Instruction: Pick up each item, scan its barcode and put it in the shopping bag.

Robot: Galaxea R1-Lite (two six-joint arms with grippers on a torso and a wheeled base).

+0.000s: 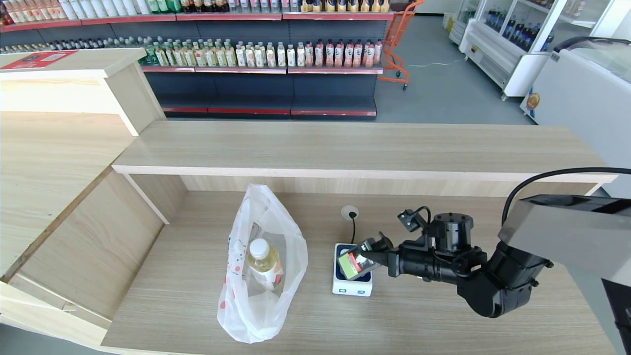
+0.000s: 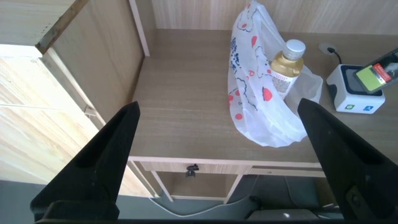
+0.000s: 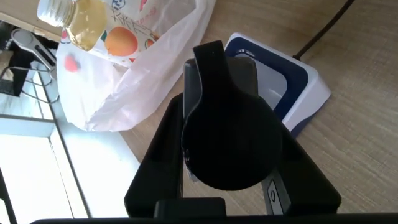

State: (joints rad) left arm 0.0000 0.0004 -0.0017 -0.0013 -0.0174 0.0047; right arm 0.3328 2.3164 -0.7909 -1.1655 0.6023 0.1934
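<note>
My right gripper (image 1: 364, 255) is shut on a small dark pack with a green end and a red stripe next to it and holds it just over the white and blue scanner (image 1: 352, 287). The pack (image 2: 372, 76) also appears above the scanner (image 2: 354, 94) in the left wrist view. Left of the scanner stands the white plastic shopping bag (image 1: 263, 301), open at the top, with a yellow drink bottle (image 1: 262, 260) upright inside. In the right wrist view my right gripper (image 3: 219, 68) hides the pack, with the scanner (image 3: 297, 81) beneath it. My left gripper (image 2: 217, 168) is open and holds nothing, off the counter's front edge.
The scanner's black cable (image 1: 353, 228) runs to a round grommet (image 1: 349, 212) at the back of the counter (image 1: 434, 315). A raised wooden ledge (image 1: 345, 148) borders the far side and a side panel (image 1: 98, 246) the left. A drawer handle (image 2: 191, 169) sits under the counter front.
</note>
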